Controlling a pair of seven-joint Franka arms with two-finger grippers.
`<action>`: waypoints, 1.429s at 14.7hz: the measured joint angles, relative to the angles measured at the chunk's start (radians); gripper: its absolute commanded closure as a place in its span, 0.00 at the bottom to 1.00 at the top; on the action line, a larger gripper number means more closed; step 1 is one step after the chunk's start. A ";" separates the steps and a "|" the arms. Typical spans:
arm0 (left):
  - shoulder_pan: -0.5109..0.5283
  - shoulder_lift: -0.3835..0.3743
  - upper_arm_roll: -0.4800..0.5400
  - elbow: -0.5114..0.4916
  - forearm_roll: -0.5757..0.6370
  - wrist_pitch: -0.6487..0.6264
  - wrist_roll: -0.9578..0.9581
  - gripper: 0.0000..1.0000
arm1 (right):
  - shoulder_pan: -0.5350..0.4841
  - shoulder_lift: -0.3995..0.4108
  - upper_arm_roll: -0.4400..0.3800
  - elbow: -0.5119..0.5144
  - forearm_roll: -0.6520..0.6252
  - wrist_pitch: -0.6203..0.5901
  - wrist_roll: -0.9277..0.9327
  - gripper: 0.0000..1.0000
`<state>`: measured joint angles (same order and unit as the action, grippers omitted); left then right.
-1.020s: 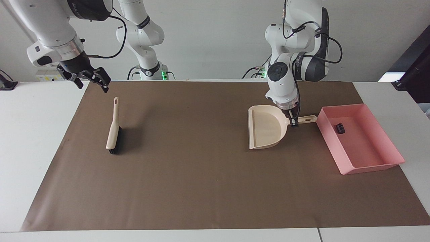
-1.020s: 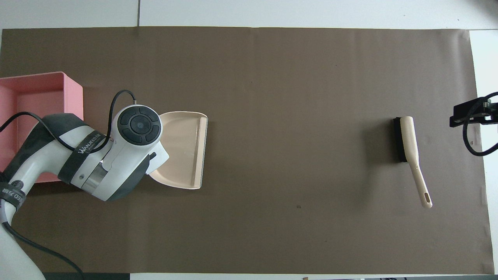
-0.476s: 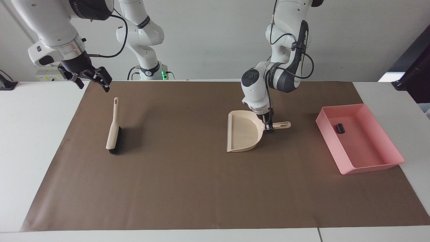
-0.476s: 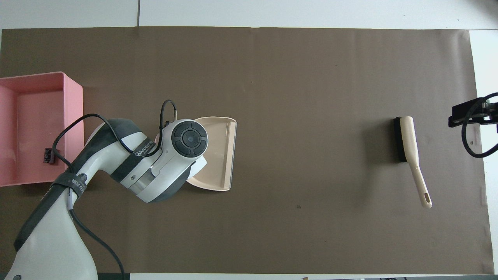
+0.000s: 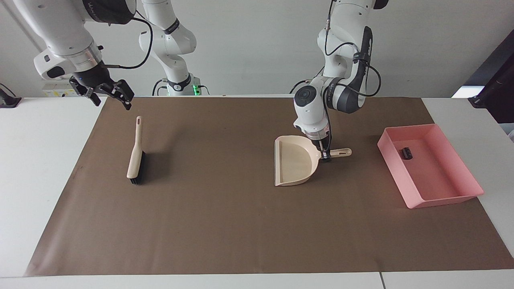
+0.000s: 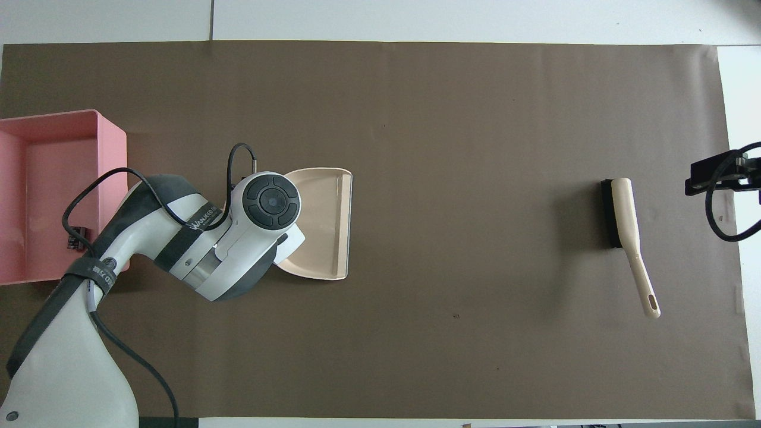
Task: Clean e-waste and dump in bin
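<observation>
The left gripper (image 5: 326, 155) is pinching the handle of the beige dustpan (image 5: 295, 160), right where the handle meets the scoop. The pan looks empty and it is sitting flat on the brown mat (image 5: 225, 224), or just about touching it, with its wide mouth pointing away from the gripper, toward the right arm's end of the table. The left arm is coming down from above with its wrist pointing down at a slant over the handle. The pink bin (image 5: 441, 198) is lying off to the handle side of the gripper, toward the left arm's end of the table, well apart from the pan. One dark bit of e-waste (image 5: 406, 153) is already sitting inside the bin; I cannot see a white bit anywhere. So the dumping step seems done, and I think the next move is letting go of the pan gently. Far off, the right gripper (image 5: 107, 94) is waiting in the air with its fingers wide apart, holding nothing. The hand brush (image 5: 135, 158) is lying on the mat just past it.
</observation>
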<state>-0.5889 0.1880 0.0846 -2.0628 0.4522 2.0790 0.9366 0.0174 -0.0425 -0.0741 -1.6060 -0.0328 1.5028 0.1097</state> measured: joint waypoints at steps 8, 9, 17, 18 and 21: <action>0.005 -0.047 0.000 0.008 -0.001 -0.096 -0.061 0.02 | 0.001 0.000 0.014 0.000 0.007 0.000 -0.001 0.00; 0.007 -0.070 0.002 0.008 -0.001 -0.136 -0.123 0.02 | 0.001 0.000 0.013 0.000 0.007 0.000 -0.001 0.00; 0.167 -0.137 0.008 0.019 -0.169 -0.268 -0.890 0.02 | 0.001 -0.001 0.014 0.000 0.007 0.000 -0.005 0.00; 0.211 -0.138 0.009 0.036 -0.225 -0.268 -0.904 0.02 | 0.002 -0.001 0.015 0.000 0.007 0.000 -0.018 0.00; 0.316 -0.169 0.015 0.087 -0.309 -0.269 -0.907 0.02 | 0.002 -0.003 0.030 0.002 0.007 0.000 -0.032 0.00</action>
<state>-0.2731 0.0192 0.0997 -1.9757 0.1433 1.8104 0.0293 0.0194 -0.0455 -0.0440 -1.6041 -0.0260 1.5027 0.0775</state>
